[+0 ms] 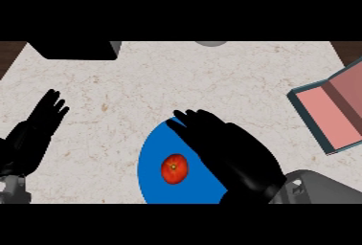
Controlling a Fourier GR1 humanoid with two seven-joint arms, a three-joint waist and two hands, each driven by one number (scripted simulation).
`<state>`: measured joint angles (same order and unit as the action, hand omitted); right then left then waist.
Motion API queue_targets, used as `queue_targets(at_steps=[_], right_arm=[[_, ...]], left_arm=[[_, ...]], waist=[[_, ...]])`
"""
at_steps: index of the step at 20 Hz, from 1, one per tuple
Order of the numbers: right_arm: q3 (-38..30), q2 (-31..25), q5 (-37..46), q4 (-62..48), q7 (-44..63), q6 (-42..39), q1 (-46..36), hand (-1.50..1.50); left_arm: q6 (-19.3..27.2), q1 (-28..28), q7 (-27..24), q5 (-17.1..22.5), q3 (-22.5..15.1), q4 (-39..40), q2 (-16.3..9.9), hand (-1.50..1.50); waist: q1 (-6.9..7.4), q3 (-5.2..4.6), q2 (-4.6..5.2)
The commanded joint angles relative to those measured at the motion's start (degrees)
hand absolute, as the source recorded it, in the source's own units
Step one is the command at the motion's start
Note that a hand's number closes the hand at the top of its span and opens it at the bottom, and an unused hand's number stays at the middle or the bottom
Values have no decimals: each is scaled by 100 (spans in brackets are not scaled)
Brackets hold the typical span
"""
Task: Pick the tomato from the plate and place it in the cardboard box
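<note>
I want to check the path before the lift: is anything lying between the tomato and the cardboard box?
Nothing on the counter blocks it. Only the right hand sits between the tomato on the blue plate and the cardboard box at the right edge.

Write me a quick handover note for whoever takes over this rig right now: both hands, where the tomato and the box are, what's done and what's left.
Left hand: open, resting at the left edge of the view, holding nothing.
Right hand: open, fingers straight, over the right part of the blue plate, beside the tomato, not gripping it.
Tomato: on the plate, just left of the right hand.
Cardboard box: open, at the right edge of the counter, nothing visible inside.
Done: right hand is at the plate.
Left: grasp the tomato, lift it, carry it right, put it in the box.
</note>
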<state>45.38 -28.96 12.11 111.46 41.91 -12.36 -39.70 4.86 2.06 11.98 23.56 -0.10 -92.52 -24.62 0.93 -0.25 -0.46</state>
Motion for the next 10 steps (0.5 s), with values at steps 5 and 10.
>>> queue_targets(at_steps=[5,10], right_arm=[[-64,1346,-677,-332,2124,-996,-559,-150],[-277,1499,-791,-870,2183,-1401,-798,-150]], left_arm=[[-210,75,47,88,251,92,-25,0],[-1,123,204,-114,216,-16,102,0]], waist=[[-78,18,32],[-66,21,36]])
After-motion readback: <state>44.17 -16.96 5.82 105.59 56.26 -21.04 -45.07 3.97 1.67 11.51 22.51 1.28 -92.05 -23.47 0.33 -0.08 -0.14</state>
